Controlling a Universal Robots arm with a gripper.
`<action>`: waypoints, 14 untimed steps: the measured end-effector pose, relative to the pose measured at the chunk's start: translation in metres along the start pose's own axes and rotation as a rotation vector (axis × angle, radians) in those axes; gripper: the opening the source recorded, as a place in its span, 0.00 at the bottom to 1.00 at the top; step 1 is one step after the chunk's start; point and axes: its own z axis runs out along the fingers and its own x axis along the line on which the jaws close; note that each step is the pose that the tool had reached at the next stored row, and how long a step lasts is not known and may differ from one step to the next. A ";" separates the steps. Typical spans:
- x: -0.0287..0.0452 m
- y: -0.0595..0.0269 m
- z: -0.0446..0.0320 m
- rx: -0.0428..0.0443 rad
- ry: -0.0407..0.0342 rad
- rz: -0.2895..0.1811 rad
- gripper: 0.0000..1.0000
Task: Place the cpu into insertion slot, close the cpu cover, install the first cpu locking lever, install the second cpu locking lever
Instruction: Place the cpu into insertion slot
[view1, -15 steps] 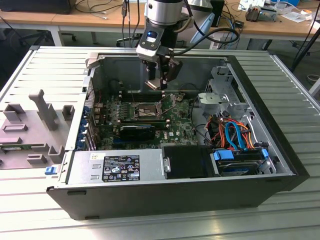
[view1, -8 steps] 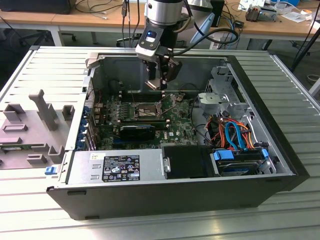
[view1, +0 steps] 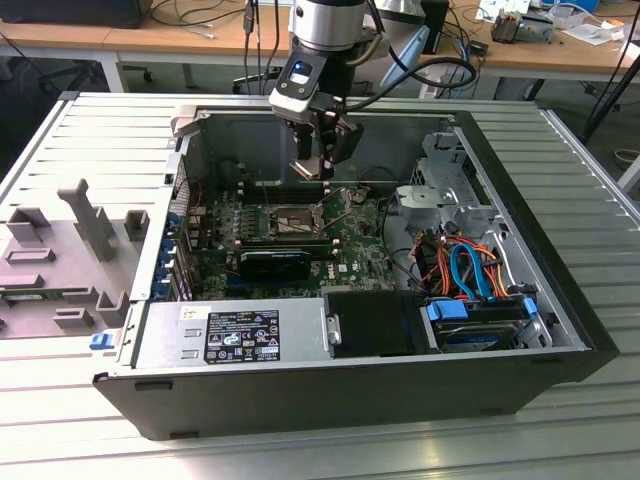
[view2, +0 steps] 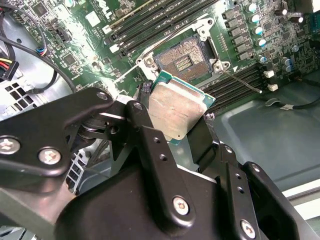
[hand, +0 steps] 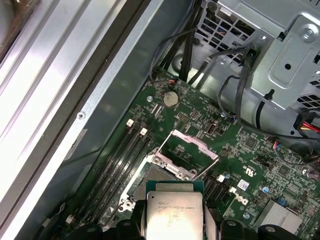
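Note:
My gripper (view1: 318, 168) hangs inside the open computer case, above the green motherboard (view1: 345, 255). It is shut on the cpu (view2: 177, 107), a flat square chip with a dull silver top, held by its edges between the black fingers (view2: 145, 125). In the first wrist view the cpu (hand: 174, 215) hovers just short of the insertion slot (hand: 150, 182). The slot (view2: 182, 60) is a dark square recess with a silvery rim, with nothing in it. The cpu cover (hand: 187, 150) stands swung up at the slot's far side. A thin locking lever (view2: 242, 81) sticks out beside the slot.
Black memory slots (hand: 117, 160) run alongside the socket. A silver drive cage (view1: 450, 190) and orange and blue cables (view1: 470, 265) fill the case at the exterior view's right. A power supply (view1: 235, 335) sits at the front. A grey fixture (view1: 70, 250) lies outside the case.

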 end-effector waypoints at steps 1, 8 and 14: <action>0.0000 0.0000 0.0000 0.0001 0.0001 0.003 0.55; 0.0000 0.0000 0.0001 0.0003 0.0007 0.020 0.55; 0.0000 0.0000 0.0002 0.0006 0.0013 0.038 0.55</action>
